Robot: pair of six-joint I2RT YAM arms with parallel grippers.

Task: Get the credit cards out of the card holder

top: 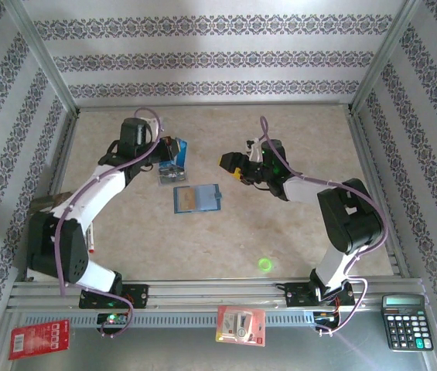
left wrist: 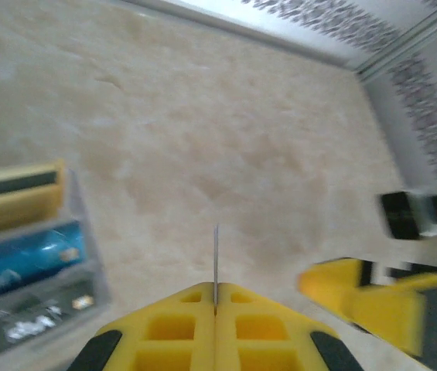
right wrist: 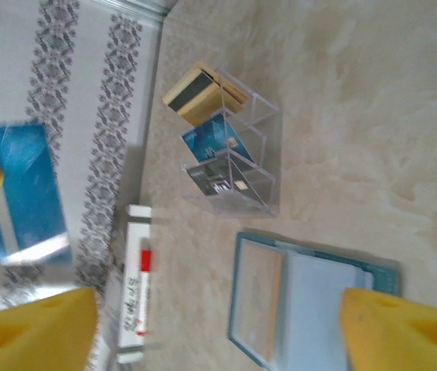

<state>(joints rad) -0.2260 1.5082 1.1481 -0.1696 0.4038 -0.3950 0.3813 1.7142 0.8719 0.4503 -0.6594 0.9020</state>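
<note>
The slate-blue card holder [top: 206, 199] [right wrist: 319, 305] lies open and flat at mid-table, with a tan card [right wrist: 258, 301] in one panel. My left gripper [top: 168, 152] [left wrist: 216, 297] is shut on a blue credit card [top: 179, 148] [right wrist: 29, 189], which shows edge-on [left wrist: 216, 259] in the left wrist view, above a clear organizer [top: 170, 175] [right wrist: 237, 166]. The organizer holds tan [right wrist: 199, 93], blue [right wrist: 210, 139] and dark [right wrist: 214, 179] cards. My right gripper [top: 235, 165] [right wrist: 218, 340] hangs open, with nothing between its fingers, right of the holder.
A white marker [right wrist: 137, 282] lies by the left wall. On the front ledge sit a black calculator [top: 407, 321] and two red packets [top: 39, 338] [top: 240, 325]. A green light spot [top: 264, 263] marks the near table. Patterned walls enclose three sides.
</note>
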